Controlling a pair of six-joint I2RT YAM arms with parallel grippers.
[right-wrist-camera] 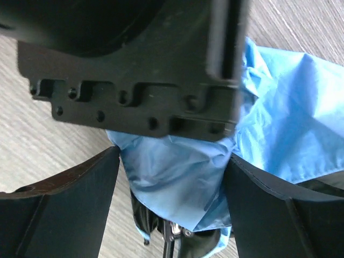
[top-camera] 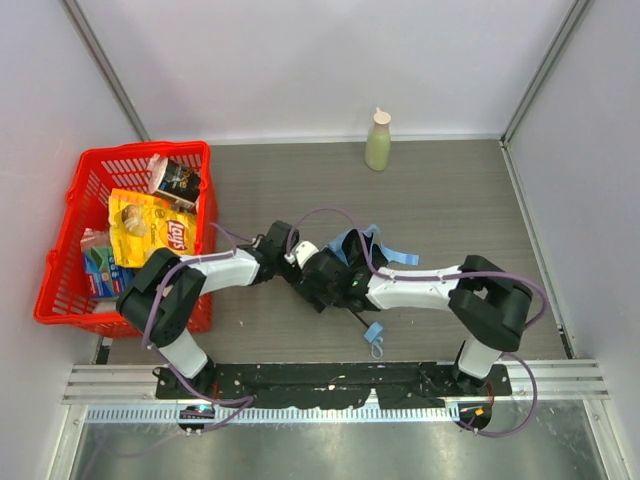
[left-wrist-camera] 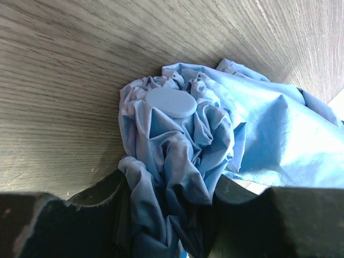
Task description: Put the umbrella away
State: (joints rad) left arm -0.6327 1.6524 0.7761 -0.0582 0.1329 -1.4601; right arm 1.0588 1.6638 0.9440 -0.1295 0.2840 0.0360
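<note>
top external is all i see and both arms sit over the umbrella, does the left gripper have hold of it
Observer: Yes. In the left wrist view the left gripper is closed on a bunch of the umbrella fabric.
Operator: which end is that
Observer: The end with the round pale-blue cap, which shows just beyond the grip.
Operator: and the right gripper
Observer: In the right wrist view the right gripper stands wide open, with blue fabric lying between its fingers.
</note>
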